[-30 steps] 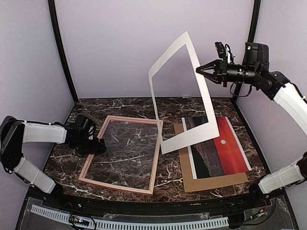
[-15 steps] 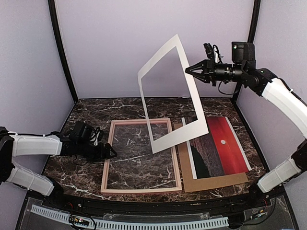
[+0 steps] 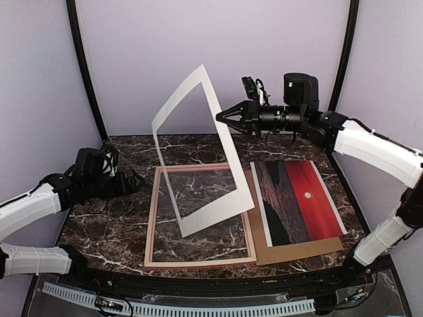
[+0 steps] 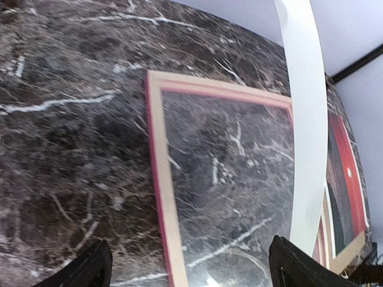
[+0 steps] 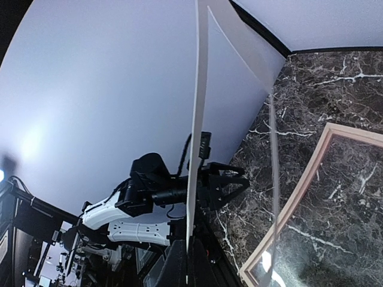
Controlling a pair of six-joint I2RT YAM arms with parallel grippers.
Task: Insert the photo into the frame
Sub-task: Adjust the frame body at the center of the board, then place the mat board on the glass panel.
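The frame (image 3: 153,224) lies flat on the marble left of centre, pale wood side up; it also shows in the left wrist view (image 4: 161,197). The photo (image 3: 304,198), a red sunset print, rests face up on a brown backing board (image 3: 297,249) to the right. My right gripper (image 3: 221,117) is shut on the right edge of a white window mat (image 3: 211,214), which hangs tilted above the frame. In the right wrist view the mat (image 5: 196,119) runs edge-on out of that gripper (image 5: 188,263). My left gripper (image 3: 135,181) is open and holds nothing, left of the frame's far corner; the left wrist view shows it (image 4: 191,272) above the frame's left rail.
Purple walls with black corner posts (image 3: 82,72) close in the table on three sides. A black rail with a white perforated strip (image 3: 198,309) runs along the near edge. The mat's lower corner hangs close over the frame's right rail.
The right arm has carried the mat leftward until it hangs over the frame. The frame has slid right and squared up beside the backing board. The left gripper has risen.
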